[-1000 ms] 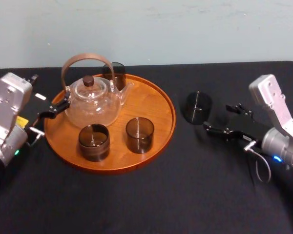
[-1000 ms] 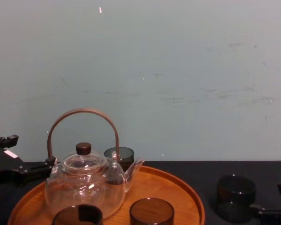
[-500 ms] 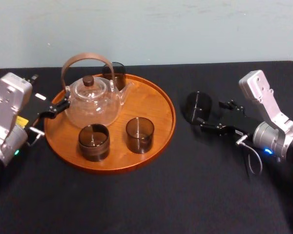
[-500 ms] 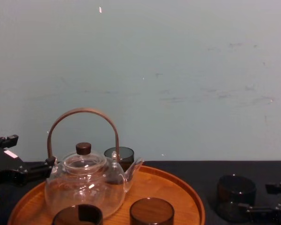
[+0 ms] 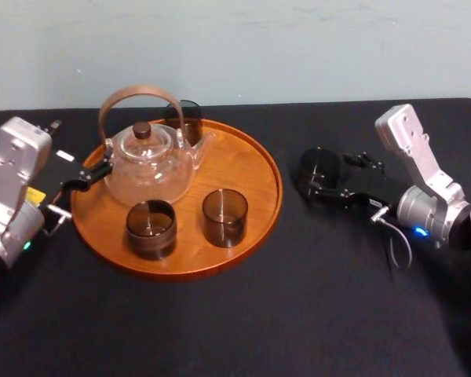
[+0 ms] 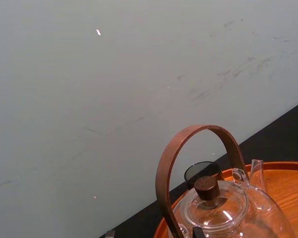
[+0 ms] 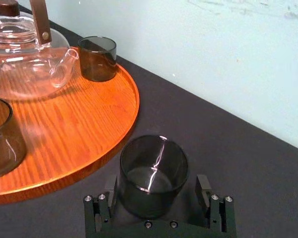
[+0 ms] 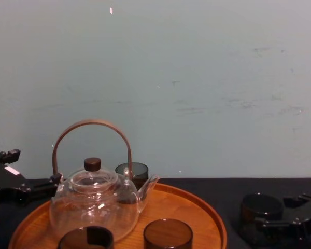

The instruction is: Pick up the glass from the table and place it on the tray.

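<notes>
You are looking at the table point(image 5: 235, 314), where the tray point(image 5: 247, 169) is sitting to the robot's left of centre, carrying a teapot point(image 5: 149, 161) and three dark glasses point(image 5: 224, 216). The glass point(image 5: 318, 171) you are after is standing upright on the black cloth, just beside the tray's right rim and not yet on it.

The change is all in the right arm. A second ago the right gripper point(image 5: 323, 179) was hanging well to the right of the glass; it is now reaching in low from that side. Its fingers point(image 7: 111, 191) are spread wide and passing either side of the glass wall. A narrow gap is showing on each side, so it is gripping nothing. The glass itself is standing where it stood before.

The left gripper point(image 5: 82, 177) is idling by the tray's left rim near the teapot, where it was earlier.

For the task, this probably means that the approach is ending and the grasp is coming due. The lift and the short carry leftward onto bare wood are still waiting.
</notes>
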Robot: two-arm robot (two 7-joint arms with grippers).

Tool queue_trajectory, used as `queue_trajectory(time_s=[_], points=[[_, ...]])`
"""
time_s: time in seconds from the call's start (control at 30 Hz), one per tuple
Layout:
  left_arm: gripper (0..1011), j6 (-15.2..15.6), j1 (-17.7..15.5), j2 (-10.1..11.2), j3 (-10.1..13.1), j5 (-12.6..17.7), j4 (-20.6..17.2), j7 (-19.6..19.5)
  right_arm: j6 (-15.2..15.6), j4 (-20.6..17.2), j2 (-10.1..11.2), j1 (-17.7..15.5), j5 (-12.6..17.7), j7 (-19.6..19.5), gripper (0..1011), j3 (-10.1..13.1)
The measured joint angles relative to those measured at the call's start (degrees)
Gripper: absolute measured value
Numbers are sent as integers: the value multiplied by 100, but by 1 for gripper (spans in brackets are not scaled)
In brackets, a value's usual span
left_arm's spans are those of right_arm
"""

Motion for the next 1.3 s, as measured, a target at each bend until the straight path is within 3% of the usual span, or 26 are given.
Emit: queue_trajectory(time_s=[0.77, 0.9, 1.03, 1.3], points=[[1010, 0, 0, 0, 0, 0, 0, 0, -485, 1333, -451, 804, -64, 239, 1002, -208], [1010, 0, 0, 0, 0, 0, 0, 0, -486, 1305, -442, 797, -62, 240, 999, -208], [1010, 0, 0, 0, 0, 0, 0, 0, -477, 1278, -433, 783, -61, 237, 924, -206], [1009, 0, 0, 0, 0, 0, 0, 0, -460, 1246, -421, 767, -57, 224, 918, -202]])
